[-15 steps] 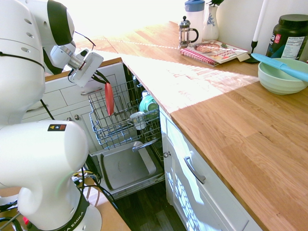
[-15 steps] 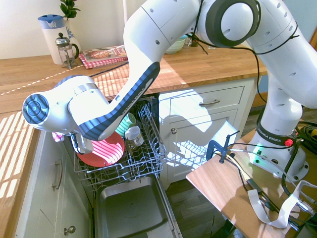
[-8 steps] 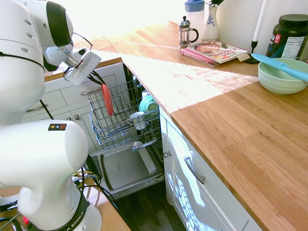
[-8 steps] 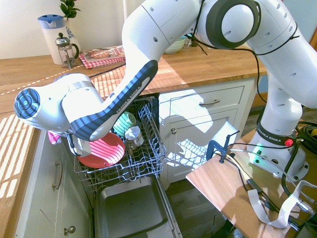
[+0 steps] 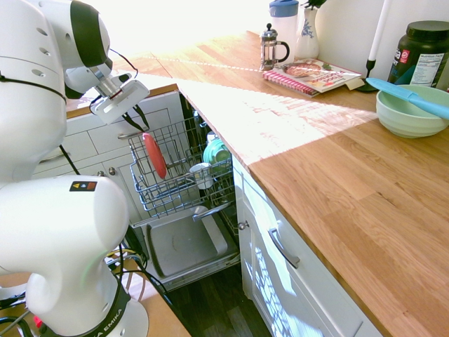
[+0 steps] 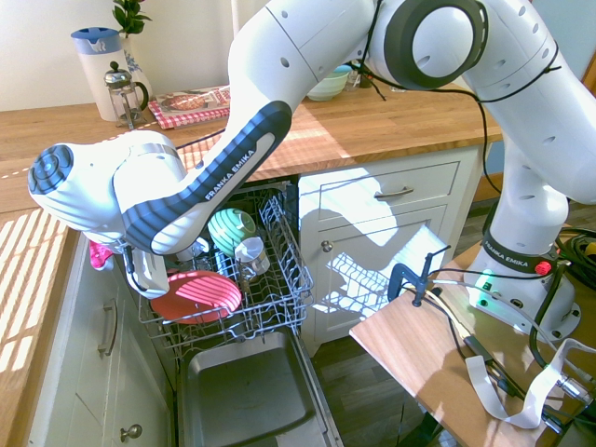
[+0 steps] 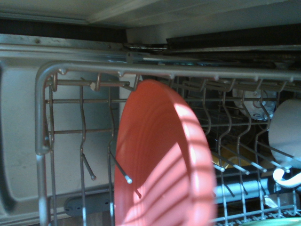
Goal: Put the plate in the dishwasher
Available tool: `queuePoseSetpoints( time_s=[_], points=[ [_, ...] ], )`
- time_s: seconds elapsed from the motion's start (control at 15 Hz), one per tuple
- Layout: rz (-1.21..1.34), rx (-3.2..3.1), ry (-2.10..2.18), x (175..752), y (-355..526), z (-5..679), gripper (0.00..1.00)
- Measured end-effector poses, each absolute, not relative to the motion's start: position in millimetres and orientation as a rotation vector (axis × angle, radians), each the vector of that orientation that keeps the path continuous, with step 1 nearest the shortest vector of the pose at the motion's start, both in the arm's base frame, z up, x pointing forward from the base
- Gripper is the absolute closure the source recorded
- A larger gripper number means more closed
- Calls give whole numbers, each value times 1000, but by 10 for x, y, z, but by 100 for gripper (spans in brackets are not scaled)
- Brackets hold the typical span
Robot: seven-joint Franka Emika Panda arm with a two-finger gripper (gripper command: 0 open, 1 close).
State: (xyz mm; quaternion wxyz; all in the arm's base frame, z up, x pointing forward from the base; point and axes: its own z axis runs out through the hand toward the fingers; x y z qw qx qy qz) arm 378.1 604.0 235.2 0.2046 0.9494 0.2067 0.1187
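The pink-red plate [image 5: 155, 156] leans tilted among the tines at the left end of the dishwasher's grey wire rack [image 5: 177, 200]. In the second exterior view the plate [image 6: 197, 294] lies slanted on the rack [image 6: 282, 279]. My gripper [image 5: 135, 123] hangs just above the plate's upper rim, apart from it, its dark fingers a little open with nothing between them. The plate [image 7: 160, 160] fills the middle of the wrist view, seated behind the rack's top wire. The dishwasher door [image 5: 184, 246] lies folded down below the pulled-out rack.
A green cup [image 5: 216, 151] and a white cup [image 5: 201, 173] sit at the rack's right end. White drawers [image 5: 284, 249] flank the dishwasher. On the wooden counter stand a pale green bowl [image 5: 410, 111], a magazine [image 5: 316, 74] and a French press [image 5: 272, 48].
The plate has dropped out of the fingers and tipped over to lean lower in the rack. The gripper has let go and lifted slightly away from it.
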Motion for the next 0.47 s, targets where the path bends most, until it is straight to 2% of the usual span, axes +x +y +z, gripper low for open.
queuePoseSetpoints(
  time_s=[0.27,0.47],
  points=[
    [306,2719,554,4042,5922,2652,0],
    [320,2813,510,4523,5581,3378,0]
  ],
)
